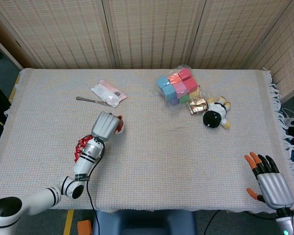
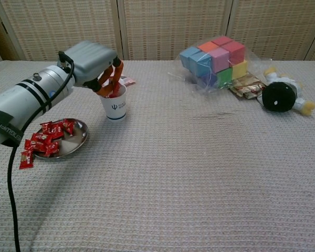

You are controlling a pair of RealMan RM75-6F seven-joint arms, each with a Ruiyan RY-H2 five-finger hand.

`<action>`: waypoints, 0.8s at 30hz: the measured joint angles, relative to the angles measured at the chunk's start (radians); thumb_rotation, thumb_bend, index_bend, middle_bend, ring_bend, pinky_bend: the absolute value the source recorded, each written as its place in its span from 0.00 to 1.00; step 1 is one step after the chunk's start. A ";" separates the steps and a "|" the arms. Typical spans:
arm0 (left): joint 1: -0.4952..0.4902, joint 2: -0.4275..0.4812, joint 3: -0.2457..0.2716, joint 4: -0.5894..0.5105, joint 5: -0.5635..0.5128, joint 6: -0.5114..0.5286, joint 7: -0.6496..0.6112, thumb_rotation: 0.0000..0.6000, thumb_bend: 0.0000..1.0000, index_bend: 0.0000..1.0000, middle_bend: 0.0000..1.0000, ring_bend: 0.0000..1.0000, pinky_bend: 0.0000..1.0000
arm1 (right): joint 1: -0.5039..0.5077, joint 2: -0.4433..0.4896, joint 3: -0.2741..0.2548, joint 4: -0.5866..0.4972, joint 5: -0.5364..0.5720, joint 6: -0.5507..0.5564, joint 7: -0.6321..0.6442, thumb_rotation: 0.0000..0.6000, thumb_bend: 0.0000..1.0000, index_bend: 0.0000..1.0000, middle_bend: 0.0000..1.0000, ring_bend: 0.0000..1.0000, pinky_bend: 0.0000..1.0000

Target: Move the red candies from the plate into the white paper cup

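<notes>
One stray candy [image 2: 26, 159], chest view only

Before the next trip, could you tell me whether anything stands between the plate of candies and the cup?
Nothing visible does. The plate and cup sit close together with bare cloth between; the left hand is over the cup's mouth.

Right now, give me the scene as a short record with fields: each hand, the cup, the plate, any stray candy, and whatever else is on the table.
left hand: over the white paper cup, fingertips at its mouth, pinching a red candy
right hand: near table corner, fingers apart, holding nothing
cup: upright, beside the plate
plate: red candies remain on it
stray candy: on the cloth, off the plate's near-left rim
other items: bag of coloured blocks, plush toy, white packet, metal utensil
</notes>
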 measured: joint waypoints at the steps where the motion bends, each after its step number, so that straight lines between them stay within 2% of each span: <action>1: -0.005 -0.006 0.001 0.017 0.000 -0.002 -0.006 1.00 0.74 0.73 0.73 0.67 1.00 | 0.001 0.000 0.001 0.000 0.002 -0.001 -0.001 1.00 0.11 0.00 0.00 0.00 0.00; 10: -0.033 -0.047 0.019 0.149 0.002 -0.018 -0.069 1.00 0.71 0.67 0.72 0.67 1.00 | 0.004 -0.004 0.004 -0.002 0.013 -0.006 -0.010 1.00 0.11 0.00 0.00 0.00 0.00; 20: -0.044 -0.066 0.043 0.188 0.024 0.000 -0.093 1.00 0.65 0.50 0.71 0.67 1.00 | 0.001 -0.002 0.003 -0.003 0.009 0.002 -0.006 1.00 0.11 0.00 0.00 0.00 0.00; 24: -0.039 -0.059 0.052 0.187 0.031 0.010 -0.099 1.00 0.57 0.43 0.70 0.67 1.00 | 0.001 -0.002 0.003 -0.003 0.009 0.003 -0.004 1.00 0.11 0.00 0.00 0.00 0.00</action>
